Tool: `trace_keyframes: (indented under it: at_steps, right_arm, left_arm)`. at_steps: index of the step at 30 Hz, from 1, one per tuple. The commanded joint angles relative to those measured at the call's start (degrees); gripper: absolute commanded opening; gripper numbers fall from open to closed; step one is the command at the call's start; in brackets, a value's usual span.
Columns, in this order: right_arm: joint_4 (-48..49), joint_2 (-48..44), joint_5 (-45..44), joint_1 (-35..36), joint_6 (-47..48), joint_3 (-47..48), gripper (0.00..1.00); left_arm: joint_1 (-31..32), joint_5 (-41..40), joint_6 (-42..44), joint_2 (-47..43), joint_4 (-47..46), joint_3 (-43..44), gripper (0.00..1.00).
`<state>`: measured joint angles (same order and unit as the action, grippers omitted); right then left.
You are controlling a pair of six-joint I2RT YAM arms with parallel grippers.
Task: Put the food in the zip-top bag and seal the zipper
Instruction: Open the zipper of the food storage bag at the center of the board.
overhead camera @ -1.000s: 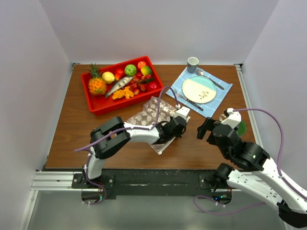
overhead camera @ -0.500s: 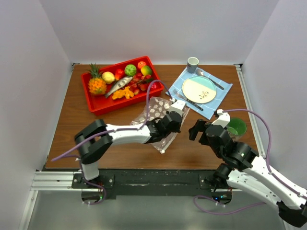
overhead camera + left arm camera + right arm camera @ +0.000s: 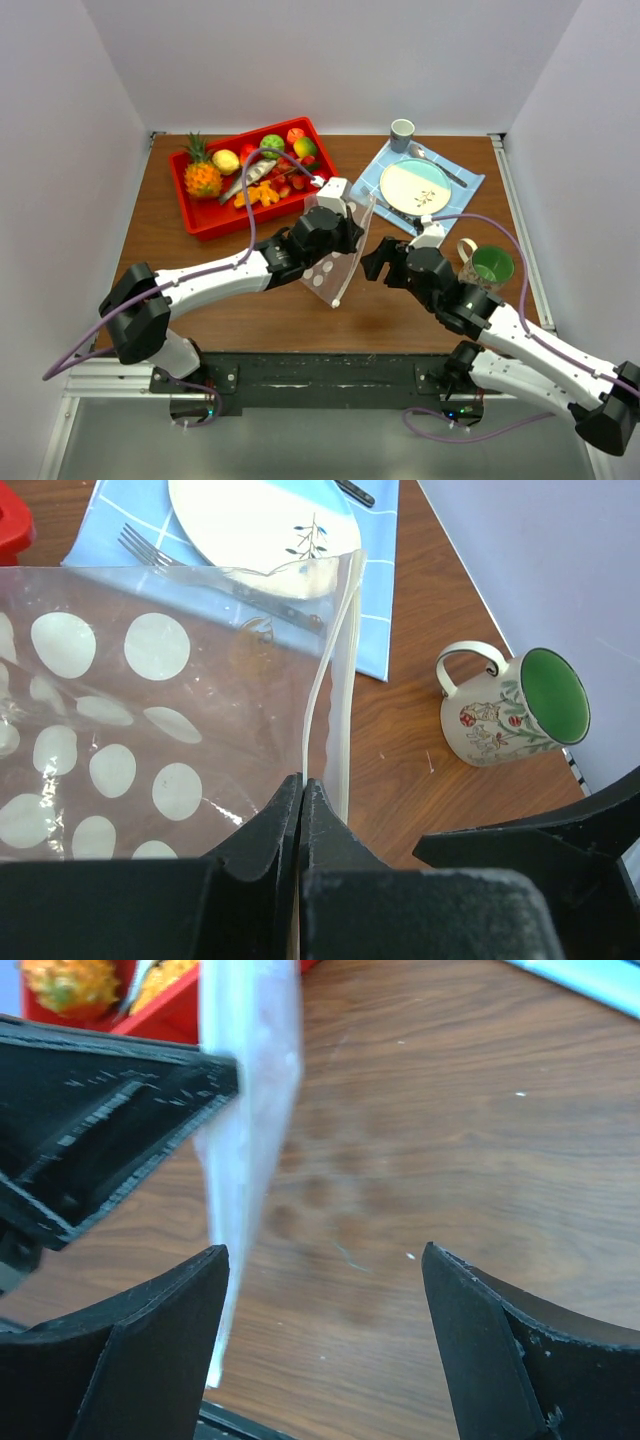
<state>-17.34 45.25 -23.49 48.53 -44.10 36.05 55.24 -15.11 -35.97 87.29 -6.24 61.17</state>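
The zip-top bag (image 3: pixel 335 265), clear with white dots, hangs above the table with its lower corner low over the wood. My left gripper (image 3: pixel 338 228) is shut on it. In the left wrist view the jaws pinch the bag (image 3: pixel 120 730) right at the zipper (image 3: pixel 335 680), which runs away from the fingertips. My right gripper (image 3: pixel 376 260) is open just right of the bag. In the right wrist view the bag (image 3: pixel 245 1110) hangs edge-on by its left finger, with nothing between the jaws (image 3: pixel 325 1260). The food (image 3: pixel 272 147) lies in the red tray (image 3: pixel 215 225).
The tray also holds a pineapple (image 3: pixel 201 172) and a fish (image 3: pixel 247 178). A blue placemat (image 3: pixel 462 188) at the back right carries a plate (image 3: pixel 414 186) and cutlery, with a small cup (image 3: pixel 402 132) behind. A floral mug (image 3: pixel 490 265) stands beside the right arm.
My left gripper closed on the bag, lifted it off the table and carried it back. The right arm swung left up to the bag, its jaws narrowing a little.
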Motion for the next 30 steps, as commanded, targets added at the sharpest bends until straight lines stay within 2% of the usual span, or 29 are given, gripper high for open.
trace_keyframes:
  at_steps: [1,6,14,29,30]
  right_arm:
    - [6.88,0.01,0.81,0.16,-0.20,2.44,0.82]
    - [6.19,2.55,-1.81,0.25,-0.38,3.84,0.81]
    - [7.50,5.19,-2.80,-2.13,-0.02,4.46,0.73]
    - [8.99,10.02,-1.39,-3.36,-1.87,5.69,0.46]
    - [9.08,10.55,-1.21,-3.36,-1.87,6.04,0.41]
  left_arm:
    - [-0.40,2.02,-1.12,-1.94,0.18,0.62,0.00]
    - [-0.49,2.63,-1.65,-1.94,0.44,1.15,0.00]
    - [-0.40,3.51,-2.09,-2.91,0.88,1.59,0.00]
    - [-0.22,5.88,-3.14,-4.76,1.76,2.64,0.00]
    - [-0.14,6.15,-3.49,-4.67,1.67,3.08,0.00]
